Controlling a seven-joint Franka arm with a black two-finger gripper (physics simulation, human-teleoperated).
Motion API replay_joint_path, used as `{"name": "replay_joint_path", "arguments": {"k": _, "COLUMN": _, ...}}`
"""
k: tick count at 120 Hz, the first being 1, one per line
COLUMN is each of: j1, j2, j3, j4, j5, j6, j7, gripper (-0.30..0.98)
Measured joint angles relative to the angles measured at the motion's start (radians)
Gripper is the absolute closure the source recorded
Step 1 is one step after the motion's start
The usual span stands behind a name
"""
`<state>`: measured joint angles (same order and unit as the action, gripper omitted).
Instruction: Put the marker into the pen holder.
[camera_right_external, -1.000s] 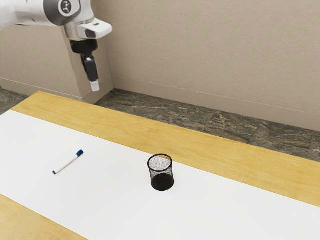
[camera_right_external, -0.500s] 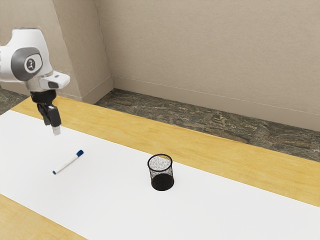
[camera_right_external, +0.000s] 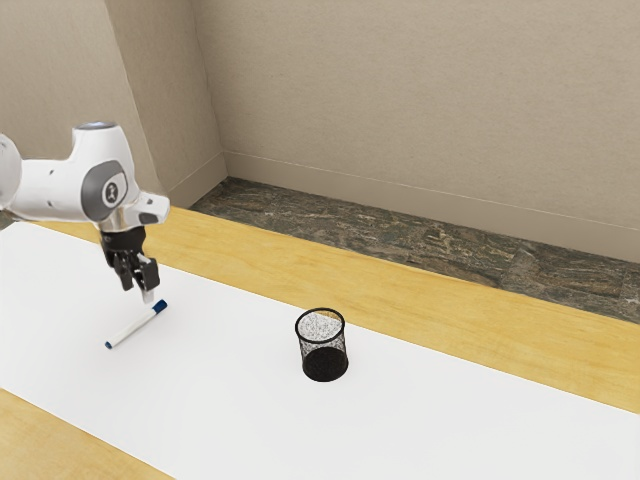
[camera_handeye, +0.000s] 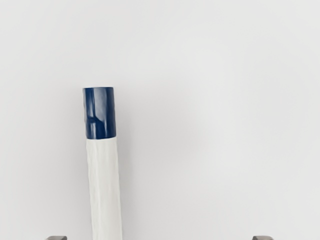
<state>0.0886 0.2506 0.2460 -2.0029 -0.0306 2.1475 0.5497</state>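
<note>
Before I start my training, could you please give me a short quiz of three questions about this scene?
1. True or false: the pen holder stands upright.
2. Fill in the colour: the marker lies on the table with a ____ cap.
3. Choose one. The tool is:
a) shut on the marker
b) open, near the marker's capped end
c) inside the pen holder

Key: 1 true; 2 blue; 3 b
</note>
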Motion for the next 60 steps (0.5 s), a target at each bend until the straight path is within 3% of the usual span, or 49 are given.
{"name": "replay_joint_path", "arguments": {"k": 48, "j1": 0.016, "j2": 0.127, "j3": -0.002, "j4": 0.043, "j5": -0.035, "j6": 0.174, "j7": 0.021, "gripper": 0.32}}
{"name": "replay_joint_path", "arguments": {"k": 60, "j1": 0.017, "j2": 0.135, "j3": -0.002, "j4": 0.034, "j5": -0.052, "j6": 0.193, "j7": 0.029, "gripper": 0.39}}
